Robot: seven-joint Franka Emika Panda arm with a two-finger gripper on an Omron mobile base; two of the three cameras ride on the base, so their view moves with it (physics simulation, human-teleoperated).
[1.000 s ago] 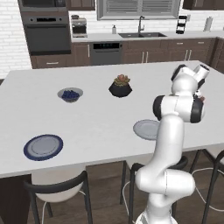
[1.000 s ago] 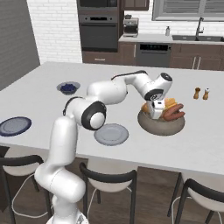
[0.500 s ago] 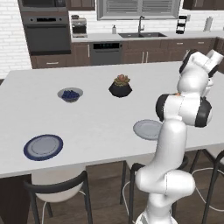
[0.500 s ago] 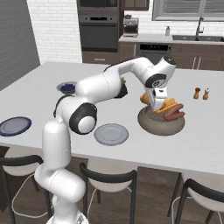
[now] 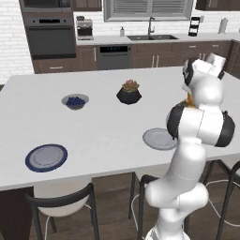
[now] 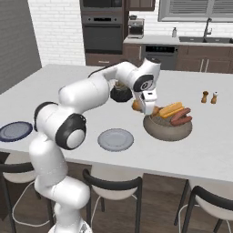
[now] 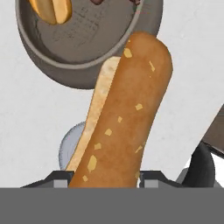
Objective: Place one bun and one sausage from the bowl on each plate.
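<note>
The claw (image 6: 146,108) is clamped on a bun (image 7: 122,118) and holds it above the table (image 6: 54,86), just left of the bowl (image 6: 167,129) — in the hand view the bun runs up from between the fingers across the bowl's near rim. In the bowl lie another bun (image 6: 171,109) and two sausages (image 6: 181,116). The light grey plate (image 6: 115,139) sits left of the bowl near the front edge, and the blue-rimmed plate (image 5: 46,157) lies well apart, far to the left — both bare
</note>
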